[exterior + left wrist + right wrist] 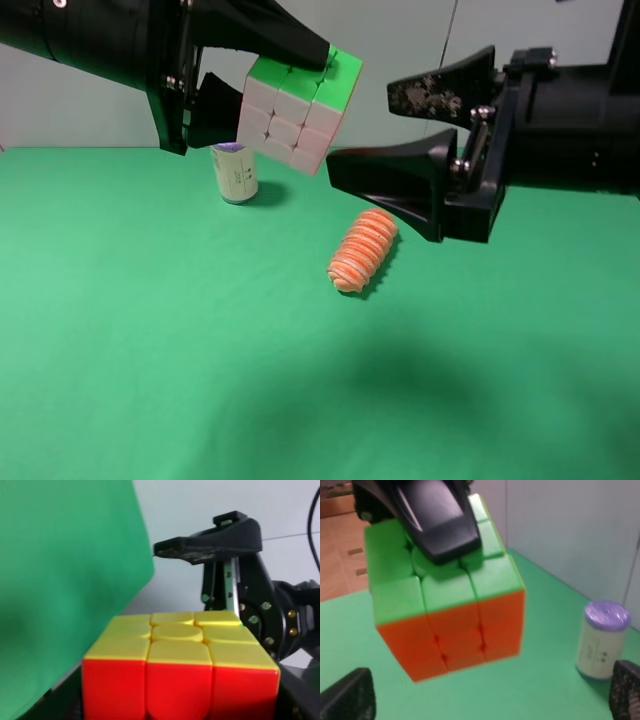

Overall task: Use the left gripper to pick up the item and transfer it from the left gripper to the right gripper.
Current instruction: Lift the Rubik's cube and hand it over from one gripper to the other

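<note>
My left gripper [280, 85] is shut on the puzzle cube [300, 110] and holds it high above the green table, green face up and white face toward the camera. In the left wrist view the cube [180, 665] shows yellow and red faces. My right gripper [362, 130] is open just to the right of the cube, apart from it, jaws pointing at it. In the right wrist view the cube [450, 605] hangs ahead of my right gripper [485, 700], with a left finger [437, 520] pressed on its green face. The right gripper's fingertips show in front of the cube.
A pale can with a purple top [234, 172] stands on the green table [150, 350] behind and below the cube; it also shows in the right wrist view [602, 640]. An orange ribbed roll [363, 250] lies under the right gripper.
</note>
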Controlling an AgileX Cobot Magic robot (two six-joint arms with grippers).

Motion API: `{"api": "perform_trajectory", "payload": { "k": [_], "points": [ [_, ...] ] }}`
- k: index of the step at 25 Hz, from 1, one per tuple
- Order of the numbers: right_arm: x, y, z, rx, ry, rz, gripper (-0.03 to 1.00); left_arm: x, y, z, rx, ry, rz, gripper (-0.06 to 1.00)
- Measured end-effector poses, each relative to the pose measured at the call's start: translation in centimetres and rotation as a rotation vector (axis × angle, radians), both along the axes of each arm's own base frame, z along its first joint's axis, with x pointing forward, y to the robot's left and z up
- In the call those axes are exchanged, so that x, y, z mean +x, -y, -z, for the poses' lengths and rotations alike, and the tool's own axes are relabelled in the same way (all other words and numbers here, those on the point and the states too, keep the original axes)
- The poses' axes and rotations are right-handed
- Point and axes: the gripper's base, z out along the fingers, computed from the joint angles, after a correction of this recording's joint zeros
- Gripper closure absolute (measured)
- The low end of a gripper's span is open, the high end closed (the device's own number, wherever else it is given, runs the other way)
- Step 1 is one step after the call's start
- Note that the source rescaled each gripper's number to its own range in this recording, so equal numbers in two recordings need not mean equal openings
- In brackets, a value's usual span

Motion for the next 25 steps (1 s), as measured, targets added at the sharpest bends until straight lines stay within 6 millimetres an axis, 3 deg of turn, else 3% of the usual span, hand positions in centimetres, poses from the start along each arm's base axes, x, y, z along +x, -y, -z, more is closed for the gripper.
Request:
{"api": "perform_trajectory", "payload": {
  "k": [10, 18, 25],
  "points": [
    [0.5, -1.1, -2.2, 0.050, 0.067, -0.094, -0.03, 0.1, 0.1, -0.2, -0.026, 0.020, 0.000, 0.94],
    [0.4, -1.2, -2.3, 0.049, 0.083, -0.116, -0.03, 0.1, 0.1, -0.4, -0.045, 0.032, -0.001, 0.94],
    [2.2, -2.4, -1.9, 0.033, 0.056, -0.123, -0.03, 0.1, 0.1, -0.4, -0.051, 0.050, 0.000, 0.94]
  ]
}}
